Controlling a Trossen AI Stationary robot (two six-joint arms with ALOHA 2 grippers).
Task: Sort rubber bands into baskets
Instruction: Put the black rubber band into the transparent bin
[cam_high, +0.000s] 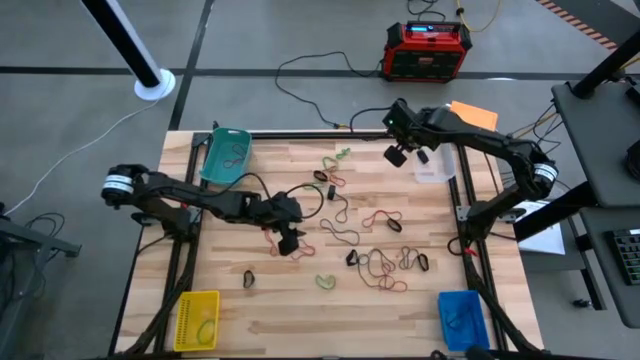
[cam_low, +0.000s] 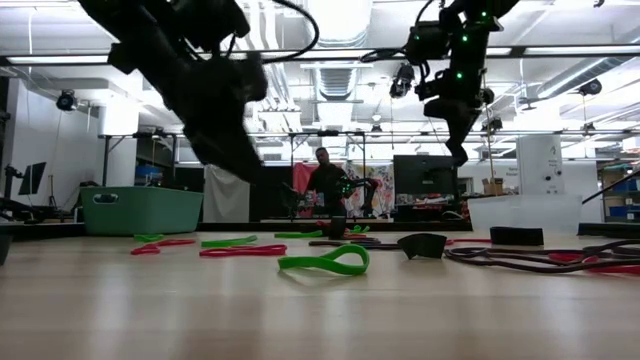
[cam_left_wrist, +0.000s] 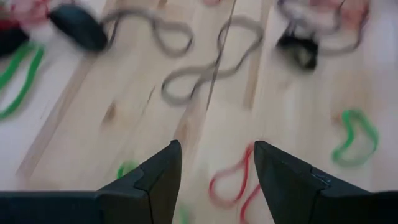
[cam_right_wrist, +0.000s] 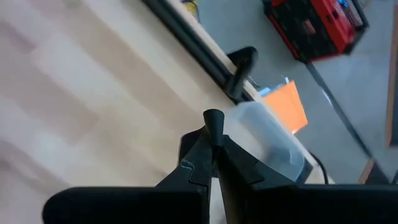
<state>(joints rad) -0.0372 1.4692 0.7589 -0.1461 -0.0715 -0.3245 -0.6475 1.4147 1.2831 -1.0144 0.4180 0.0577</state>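
Hovering with jaws half open and empty, the left gripper (cam_left_wrist: 216, 180) hangs over a red band (cam_left_wrist: 229, 183) mid-table. The right gripper (cam_right_wrist: 213, 124) is pinched shut near the clear basket (cam_right_wrist: 273, 140). Most bands (cam_high: 385, 262) remain scattered; sorting looks barely started.

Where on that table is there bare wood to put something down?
Bare: the front strip between the yellow basket and blue basket, and the left edge below the teal basket. Crowded: the middle and right, strewn with rubber bands.
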